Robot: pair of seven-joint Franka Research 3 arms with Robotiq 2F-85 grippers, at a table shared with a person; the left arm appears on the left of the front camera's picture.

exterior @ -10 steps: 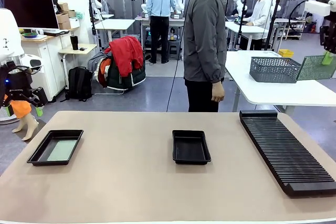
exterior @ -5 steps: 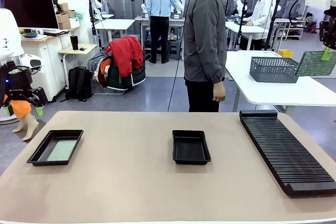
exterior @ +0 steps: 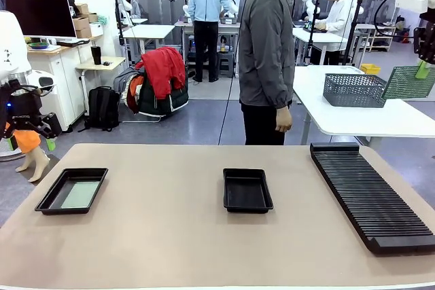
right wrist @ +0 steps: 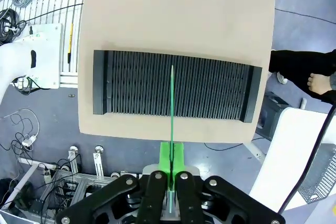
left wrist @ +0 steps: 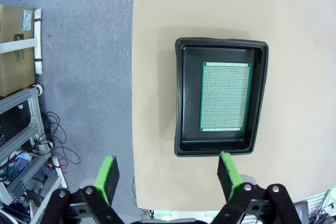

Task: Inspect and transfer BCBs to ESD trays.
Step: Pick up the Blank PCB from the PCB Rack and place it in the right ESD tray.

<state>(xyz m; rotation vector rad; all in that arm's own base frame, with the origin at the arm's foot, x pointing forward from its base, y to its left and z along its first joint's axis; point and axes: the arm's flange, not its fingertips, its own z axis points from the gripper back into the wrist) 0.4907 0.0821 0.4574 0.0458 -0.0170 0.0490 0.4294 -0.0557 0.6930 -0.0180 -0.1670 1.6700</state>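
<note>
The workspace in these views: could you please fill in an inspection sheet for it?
Surface: tan table, rounded corners.
Job's things: one BCB flat in the left ESD tray; middle ESD tray empty; second BCB held edge-on over the slotted rack.
Clutter: nothing seen.
Tools: left tool open, facing the filled tray; right tool shut on the second BCB.
Cables: loose cables on the floor beside the table.
Surroundings: person standing at the far side; grey mesh basket on a white table behind.
</note>
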